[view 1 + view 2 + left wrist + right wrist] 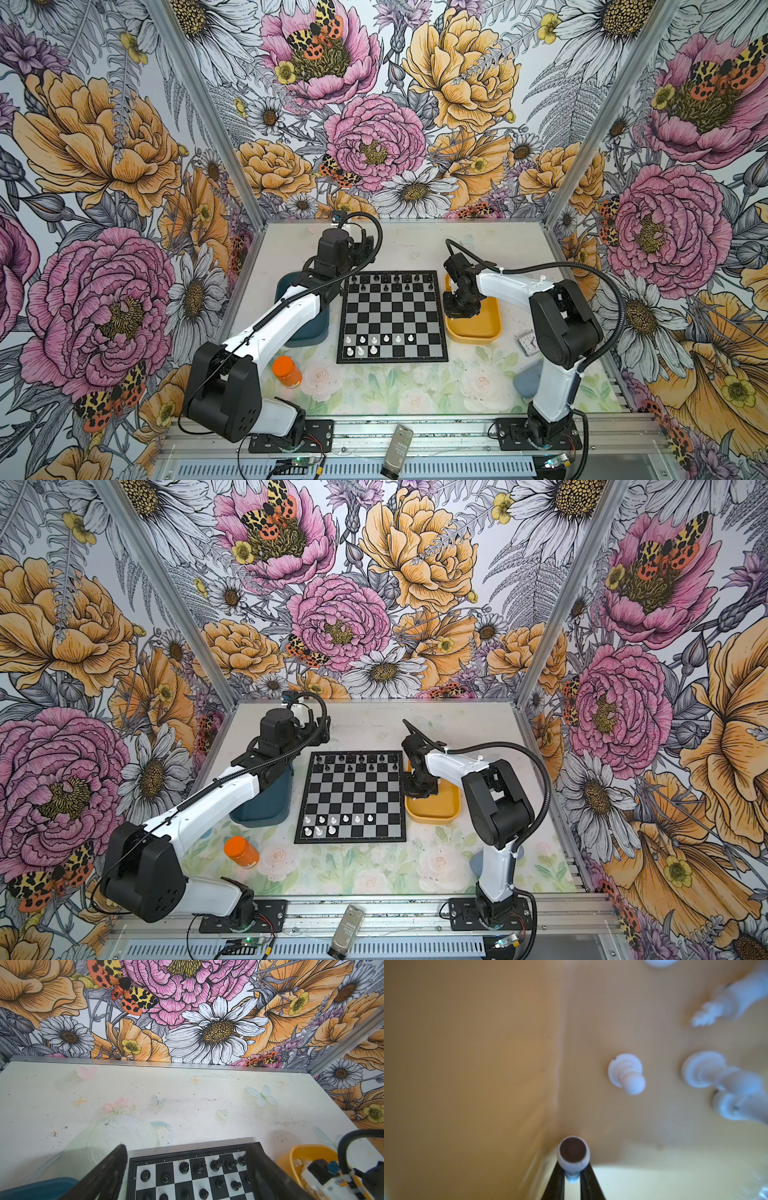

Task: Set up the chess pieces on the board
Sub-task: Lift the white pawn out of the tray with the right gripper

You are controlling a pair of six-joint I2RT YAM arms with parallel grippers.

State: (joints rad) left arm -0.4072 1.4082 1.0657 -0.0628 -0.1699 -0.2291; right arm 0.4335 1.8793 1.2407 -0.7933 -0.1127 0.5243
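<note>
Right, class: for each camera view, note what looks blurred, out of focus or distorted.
Right wrist view: yellow tray out of focus, loose white pieces soft, piece in the right gripper clearest. Left wrist view: left gripper fingers dark and blurred, board sharp. Both top views: sharp.

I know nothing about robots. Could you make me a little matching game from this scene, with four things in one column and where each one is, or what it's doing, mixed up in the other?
Things:
1. orange jar
2. yellow tray
3. blue tray
4. right gripper

Places or states:
A. shut on a white chess piece
B. right of the board
C. off the board's front left corner, apart from it
D. left of the board

Pairs: 1-C, 2-B, 3-D, 4-A
</note>
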